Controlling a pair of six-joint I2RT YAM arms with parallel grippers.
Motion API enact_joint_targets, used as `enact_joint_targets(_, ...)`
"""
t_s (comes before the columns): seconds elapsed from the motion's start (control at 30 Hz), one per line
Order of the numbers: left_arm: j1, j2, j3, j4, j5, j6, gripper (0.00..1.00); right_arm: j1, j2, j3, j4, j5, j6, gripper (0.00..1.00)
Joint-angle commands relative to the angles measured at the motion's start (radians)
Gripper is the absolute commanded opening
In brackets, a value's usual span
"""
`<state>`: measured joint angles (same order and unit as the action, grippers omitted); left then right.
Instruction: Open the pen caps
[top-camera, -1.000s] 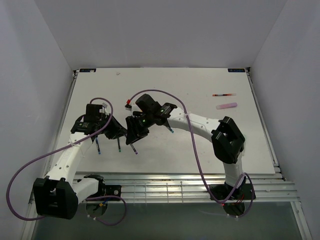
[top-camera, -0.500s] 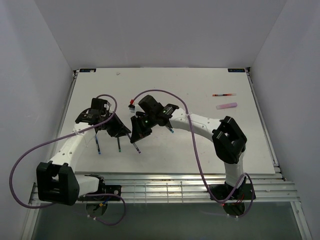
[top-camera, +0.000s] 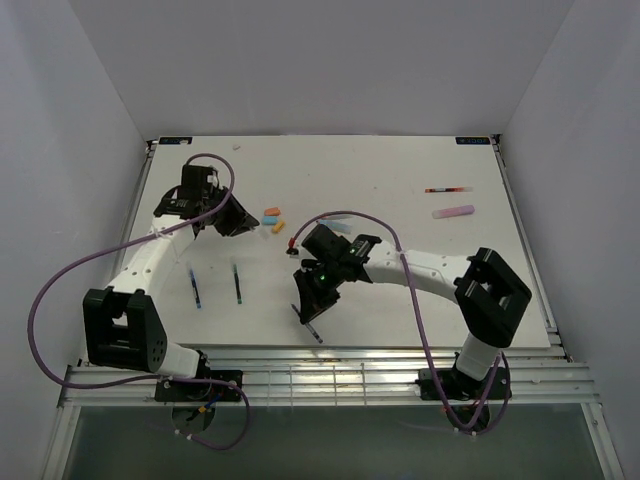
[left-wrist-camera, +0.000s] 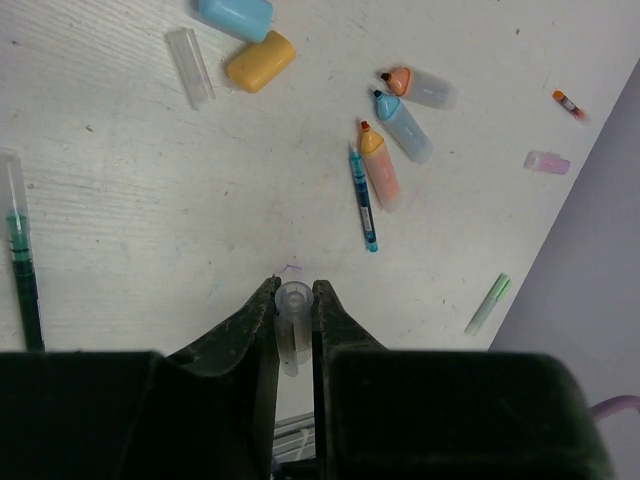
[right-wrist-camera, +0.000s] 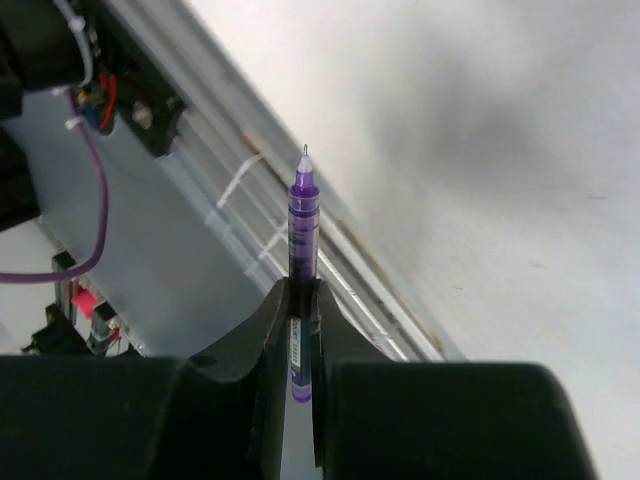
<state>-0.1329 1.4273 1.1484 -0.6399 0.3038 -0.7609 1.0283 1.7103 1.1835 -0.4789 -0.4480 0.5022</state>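
Left fingers (left-wrist-camera: 248, 328): clear cap (left-wrist-camera: 293, 304); right fingers (right-wrist-camera: 272, 325): purple pen (right-wrist-camera: 303, 215)

The table (left-wrist-camera: 130, 190) is a white, matt board with a faint grain and small scuffs, and the rails (top-camera: 330, 372) along its near edge look like bare, dull metal. The left gripper (left-wrist-camera: 295, 289) and right gripper (right-wrist-camera: 300, 288) have black, matt fingers with a slightly grainy skin; the first pinches a clear cap (left-wrist-camera: 293, 318) of see-through plastic, the second a purple pen (right-wrist-camera: 303, 215) of translucent glossy plastic with a fine metal tip. The loose blue cap (left-wrist-camera: 235, 14) and orange cap (left-wrist-camera: 260, 62) are smooth, opaque pastel plastic with a soft sheen.
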Motion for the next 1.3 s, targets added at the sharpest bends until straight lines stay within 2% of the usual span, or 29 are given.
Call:
enact_joint_targets(0.0, -0.002, 0.001, -0.062, 0.029, 0.023, -0.02, 0.0, -0.112, 0.02, 0.117, -0.084, 0.084, -0.091, 0.08)
enact_joint_targets(0.2, -0.002, 0.036, -0.121, 0.051, 0.037, -0.043, 0.0, -0.203, 0.185, 0.316, -0.299, 0.34, -0.307, 0.08)
enact_joint_targets(0.4, -0.004, 0.145, -0.108, 0.071, 0.038, -0.051, 0.0, -0.27, 0.308, 0.422, -0.305, 0.356, -0.384, 0.08)
enact_joint_targets(0.6, -0.005, 0.249, -0.064, 0.091, 0.037, -0.054, 0.0, -0.277, 0.39, 0.496, -0.313, 0.399, -0.45, 0.08)
enact_joint_targets(0.8, -0.007, 0.298, -0.056, 0.109, 0.029, -0.052, 0.0, -0.277, 0.428, 0.49, -0.314, 0.394, -0.47, 0.08)
enact_joint_targets(0.93, -0.007, 0.311, -0.067, 0.118, 0.021, -0.055, 0.08, -0.277, 0.434, 0.476, -0.3, 0.385, -0.47, 0.08)
enact_joint_targets(1.07, -0.007, 0.318, -0.076, 0.123, 0.009, -0.057, 0.23, -0.275, 0.442, 0.484, -0.3, 0.384, -0.467, 0.08)
enact_joint_targets(1.27, -0.005, 0.34, -0.069, 0.123, 0.0, -0.058, 0.3, -0.277, 0.448, 0.49, -0.305, 0.384, -0.465, 0.16)
